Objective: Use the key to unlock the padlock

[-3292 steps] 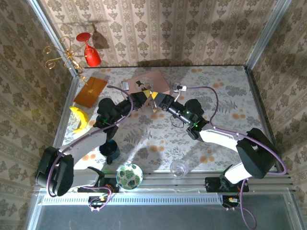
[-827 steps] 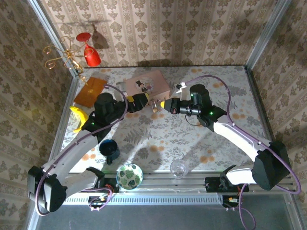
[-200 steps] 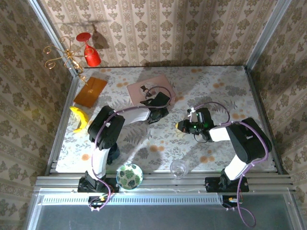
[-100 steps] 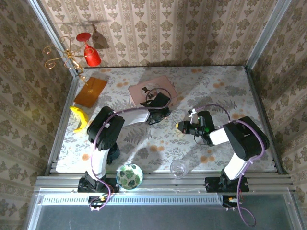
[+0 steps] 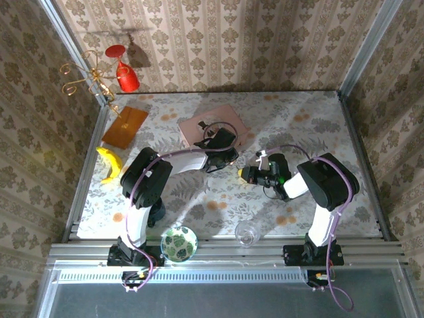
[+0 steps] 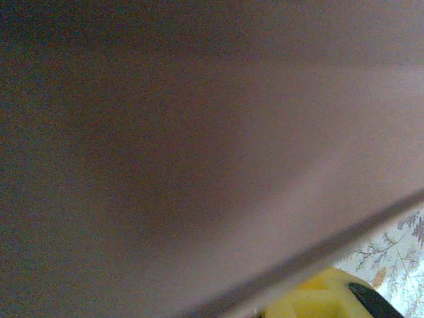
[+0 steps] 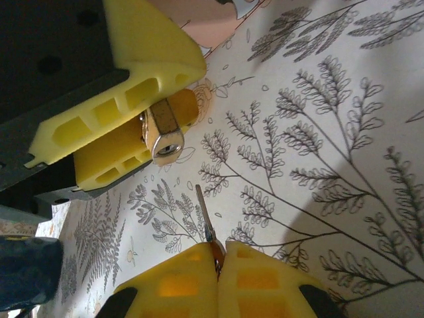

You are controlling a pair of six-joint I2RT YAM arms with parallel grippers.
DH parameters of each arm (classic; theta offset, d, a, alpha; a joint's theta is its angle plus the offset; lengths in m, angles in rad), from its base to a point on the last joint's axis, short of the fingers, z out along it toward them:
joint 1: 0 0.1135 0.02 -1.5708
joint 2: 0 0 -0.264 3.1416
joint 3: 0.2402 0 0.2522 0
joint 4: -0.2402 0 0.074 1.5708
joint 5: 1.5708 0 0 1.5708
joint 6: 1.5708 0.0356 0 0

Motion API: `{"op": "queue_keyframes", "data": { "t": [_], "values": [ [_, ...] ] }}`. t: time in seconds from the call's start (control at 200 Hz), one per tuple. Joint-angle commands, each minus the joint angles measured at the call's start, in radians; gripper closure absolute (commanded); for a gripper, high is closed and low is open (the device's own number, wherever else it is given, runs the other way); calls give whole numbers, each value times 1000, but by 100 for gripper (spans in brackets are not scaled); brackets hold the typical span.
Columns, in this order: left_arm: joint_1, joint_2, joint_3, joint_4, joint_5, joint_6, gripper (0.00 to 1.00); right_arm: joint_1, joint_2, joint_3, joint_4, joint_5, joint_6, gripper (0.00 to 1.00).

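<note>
In the right wrist view, the left gripper is clenched on the padlock, whose keyhole end faces down toward the key. The right gripper pinches that key, blade pointing up at the lock. The tip is near but apart, above the floral tabletop.
</note>
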Motion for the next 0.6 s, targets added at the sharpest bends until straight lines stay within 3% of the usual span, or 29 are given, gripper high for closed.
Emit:
{"op": "queue_keyframes", "data": {
  "t": [0.0,0.595],
  "values": [
    [-15,20,3,71,84,-69,100,18,19,19,39,17,-16,100],
    [-11,22,-16,87,112,-73,100,23,19,20,100,90,1,100]
  ]
}}
